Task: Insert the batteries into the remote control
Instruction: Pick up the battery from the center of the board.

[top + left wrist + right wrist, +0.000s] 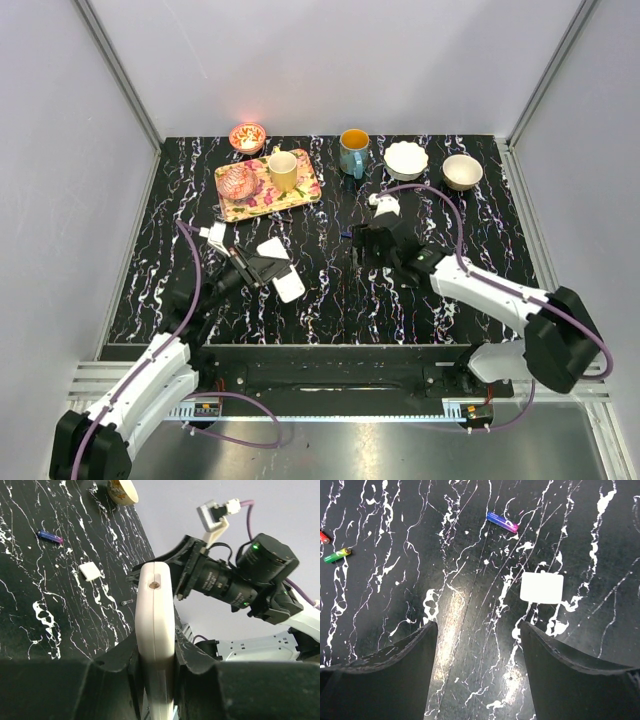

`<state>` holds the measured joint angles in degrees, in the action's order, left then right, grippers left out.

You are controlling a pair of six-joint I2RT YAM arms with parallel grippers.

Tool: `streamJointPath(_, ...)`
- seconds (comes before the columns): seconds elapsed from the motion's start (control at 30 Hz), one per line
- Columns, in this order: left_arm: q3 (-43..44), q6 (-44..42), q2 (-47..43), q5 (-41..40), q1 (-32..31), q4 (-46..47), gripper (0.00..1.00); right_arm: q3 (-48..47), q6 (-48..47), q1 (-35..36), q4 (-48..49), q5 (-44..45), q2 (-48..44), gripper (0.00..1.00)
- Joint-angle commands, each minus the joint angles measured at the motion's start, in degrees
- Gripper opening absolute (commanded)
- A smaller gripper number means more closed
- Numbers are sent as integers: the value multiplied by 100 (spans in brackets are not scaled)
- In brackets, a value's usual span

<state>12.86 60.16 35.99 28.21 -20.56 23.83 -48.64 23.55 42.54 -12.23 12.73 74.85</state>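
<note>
Left fingers (100, 685) clamp the remote control (155, 630), hiding its lower end.

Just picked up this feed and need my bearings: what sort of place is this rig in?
Probably a lab test cell, not a home: plain grey walls on aluminium posts enclose a black marbled table, with cups and bowls lined up along its far edge like props.

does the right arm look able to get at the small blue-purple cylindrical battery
Probably yes: the open right gripper hangs over black marbled table, the battery lies ahead unobstructed, white square cover aside.
</note>
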Motion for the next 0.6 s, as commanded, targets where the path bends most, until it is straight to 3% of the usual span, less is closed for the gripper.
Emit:
streamJointPath(0.0,-12,92,-188,264,34,745,0,-382,0,17,520,-367,424,73)
streamJointPath(0.23,67,-57,-329,229,43,737,0,-708,123,17,502,-264,1110,72)
streamJointPath(0.43,6,-57,-259,220,34,815,0,-901,-385,0,493,579,1128,73)
streamJointPath(0.57,6,-48,-163,238,34,903,0,-1181,-474,-229,266,529,1172,74)
